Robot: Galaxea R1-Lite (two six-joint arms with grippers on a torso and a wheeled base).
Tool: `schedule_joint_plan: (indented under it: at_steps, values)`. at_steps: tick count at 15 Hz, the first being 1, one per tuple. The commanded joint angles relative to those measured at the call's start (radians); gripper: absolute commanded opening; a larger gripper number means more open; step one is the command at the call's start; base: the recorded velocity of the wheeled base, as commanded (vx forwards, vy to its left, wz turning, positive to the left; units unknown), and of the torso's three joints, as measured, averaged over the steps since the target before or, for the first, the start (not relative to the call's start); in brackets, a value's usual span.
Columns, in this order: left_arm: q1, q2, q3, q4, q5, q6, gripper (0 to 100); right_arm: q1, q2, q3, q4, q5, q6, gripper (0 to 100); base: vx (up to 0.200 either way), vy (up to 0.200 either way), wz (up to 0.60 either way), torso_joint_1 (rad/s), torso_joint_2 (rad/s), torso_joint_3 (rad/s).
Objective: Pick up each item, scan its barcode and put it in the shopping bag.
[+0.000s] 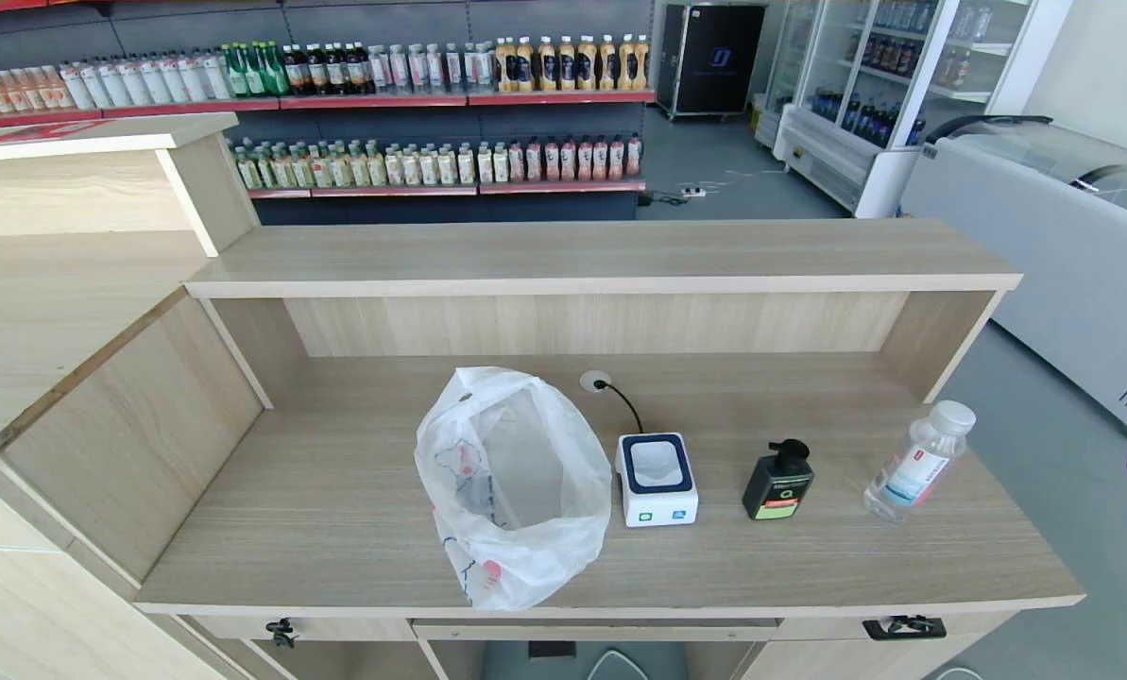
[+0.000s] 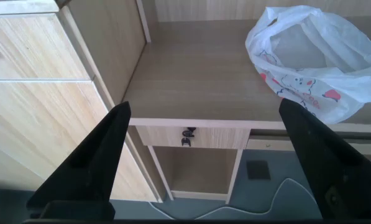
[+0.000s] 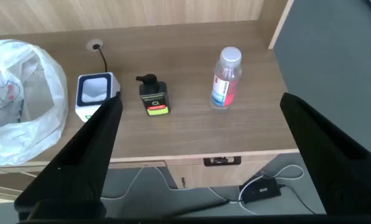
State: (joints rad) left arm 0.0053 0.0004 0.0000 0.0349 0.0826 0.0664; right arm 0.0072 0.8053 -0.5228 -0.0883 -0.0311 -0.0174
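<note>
A white plastic shopping bag stands open on the wooden counter. Right of it sits a white barcode scanner with a dark window and a black cable. Further right stand a dark pump bottle and a clear water bottle with a white cap. My left gripper hangs open above the level of the counter's front edge, left of the bag. My right gripper is open too, held back from the counter in front of the pump bottle, holding nothing.
The counter has a raised back ledge and side walls. Drawers with black handles run under the front edge. Shelves of drinks and freezers stand in the room behind.
</note>
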Motion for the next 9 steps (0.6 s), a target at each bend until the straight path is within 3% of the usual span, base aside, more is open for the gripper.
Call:
schedule_joint_plan:
  at_steps: [1, 6, 9]
  values:
    - [0.001, 0.0, 0.0, 0.0, 0.0, 0.0, 100, -0.009, 0.321, -0.042, -0.074, 0.03, -0.067, 100, 0.0, 0.0, 0.0, 0.0, 0.0, 0.0]
    - [0.001, 0.0, 0.0, 0.0, 0.0, 0.0, 100, -0.041, 0.456, 0.095, -0.261, 0.111, -0.191, 100, 0.0, 0.0, 0.0, 0.0, 0.0, 0.0]
    - [0.001, 0.0, 0.0, 0.0, 0.0, 0.0, 100, -0.082, 0.597, 0.152, -0.478, 0.148, -0.203, 100, 0.0, 0.0, 0.0, 0.0, 0.0, 0.0]
